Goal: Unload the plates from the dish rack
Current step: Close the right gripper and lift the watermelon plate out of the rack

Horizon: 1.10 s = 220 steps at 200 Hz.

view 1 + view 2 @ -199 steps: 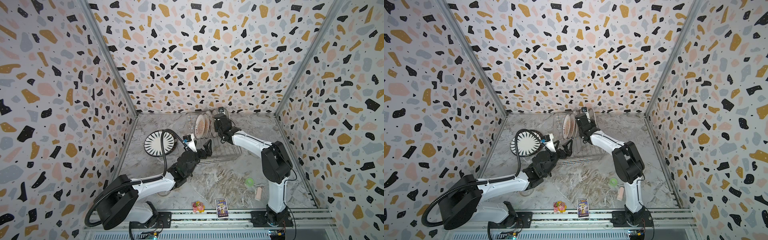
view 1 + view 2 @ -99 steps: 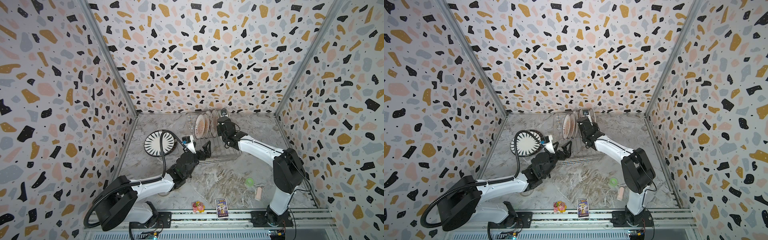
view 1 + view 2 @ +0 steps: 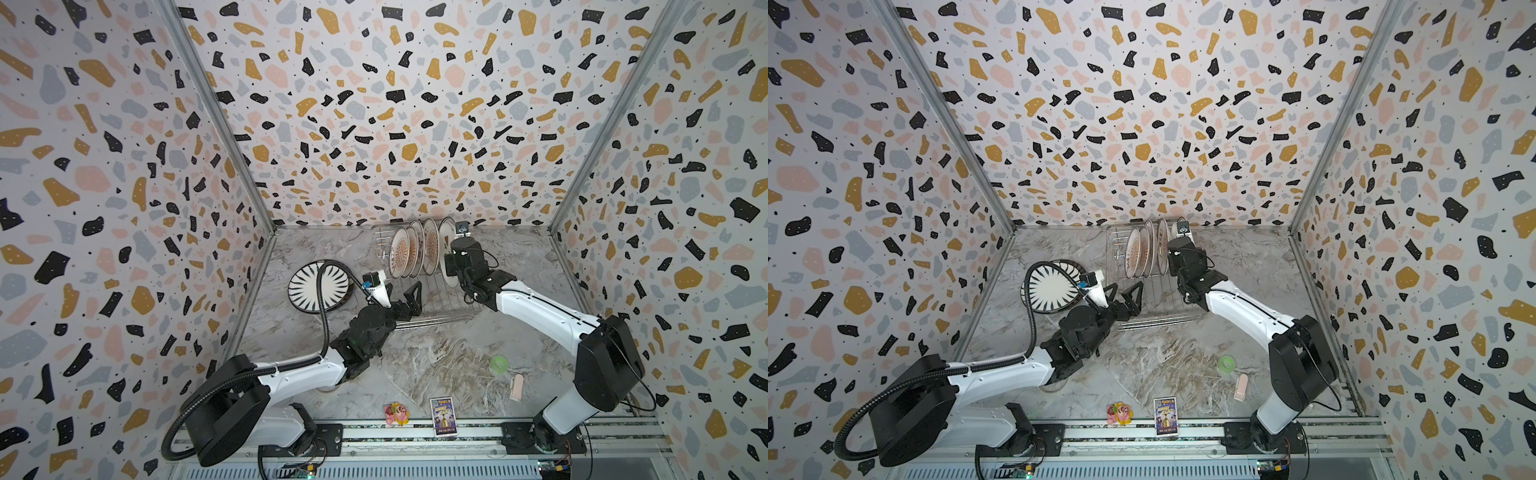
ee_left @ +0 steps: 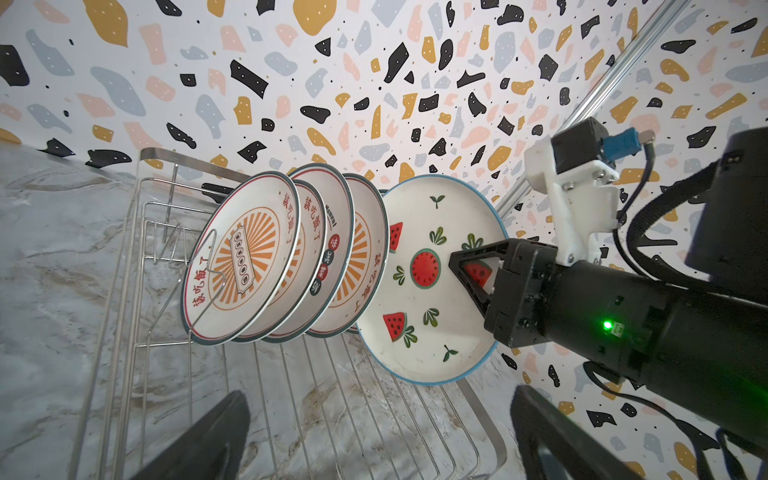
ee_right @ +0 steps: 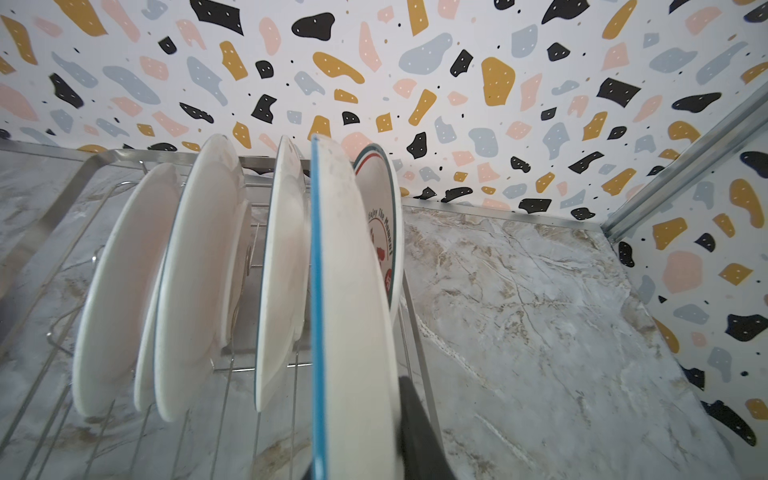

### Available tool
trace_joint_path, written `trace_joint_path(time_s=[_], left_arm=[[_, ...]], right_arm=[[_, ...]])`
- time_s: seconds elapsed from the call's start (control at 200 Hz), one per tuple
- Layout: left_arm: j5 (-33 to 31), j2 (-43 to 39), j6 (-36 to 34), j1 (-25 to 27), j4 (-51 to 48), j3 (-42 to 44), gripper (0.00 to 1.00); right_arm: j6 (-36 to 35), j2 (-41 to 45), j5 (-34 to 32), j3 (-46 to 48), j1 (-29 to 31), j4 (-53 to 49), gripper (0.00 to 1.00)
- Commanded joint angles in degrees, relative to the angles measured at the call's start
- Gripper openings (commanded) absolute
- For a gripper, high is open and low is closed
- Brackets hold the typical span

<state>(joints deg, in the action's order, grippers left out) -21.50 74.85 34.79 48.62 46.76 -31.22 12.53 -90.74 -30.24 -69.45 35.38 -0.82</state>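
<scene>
And there was the watermelon plate (image 4: 424,299), blue-rimmed, standing on edge at the right end of the row in the dish rack (image 4: 137,286), tilted more than its neighbours. The right gripper (image 4: 456,260) was clamped on its rim, one black finger (image 4: 478,250) across the painted face; in the right wrist view we saw that blue edge running straight down between the jaws. Whether the plate's bottom edge sat on the wires, we couldn't tell. Beside it, four dark-rimmed plates (image 4: 245,262) with red characters, orange sunbursts on most, stood upright and overlapping, a wire prong (image 4: 208,266) crossing the front one's face. Over the rack's near end hung the left gripper (image 3: 401,296), jaws spread wide, nothing between them, pointed at the row. Out on the marble table (image 3: 415,361), just left of the rack, the black-stroked plate (image 3: 305,286) lay flat, the left arm's cable (image 3: 320,299) looping over it. Toward the front we picked out a small green ring (image 3: 498,363), a pink strip (image 3: 516,386) near it, and a printed card (image 3: 443,409) and a little colourful toy (image 3: 397,414) by the rail (image 3: 415,432).
</scene>
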Motion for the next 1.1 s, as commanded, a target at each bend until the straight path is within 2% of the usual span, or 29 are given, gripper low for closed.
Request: trace_joint_path(time_s=[0.0,0.37,0.501,0.661,0.811,1.096], left_arm=[[0.44,-1.41,-0.07,0.25,2.45,0.88,1.0],[1.79,-1.56,0.41,0.28,1.72,0.46,1.0],[2.3,-2.46,0.6,0.24,0.79,0.67,1.0],[3.04,-4.51,-0.01,0.22,-1.04,0.9,1.0],[2.98,-4.54,-0.01,0.16,-2.05,1.0,1.0],[10.21,-3.48,0.65,0.25,0.6,1.25,1.0]], right_arm=[[3.02,6.39,3.81,0.51,-1.11,6.14,0.13],[5.32,13.59,5.59,6.29,-2.18,6.09,0.13],[7.06,16.77,9.56,8.52,-3.79,5.91,0.12],[10.81,20.91,21.82,12.59,-9.73,7.93,0.12],[12.9,24.03,28.3,16.05,-12.75,10.02,0.12],[18.04,30.23,44.86,23.22,-19.64,15.25,0.12]])
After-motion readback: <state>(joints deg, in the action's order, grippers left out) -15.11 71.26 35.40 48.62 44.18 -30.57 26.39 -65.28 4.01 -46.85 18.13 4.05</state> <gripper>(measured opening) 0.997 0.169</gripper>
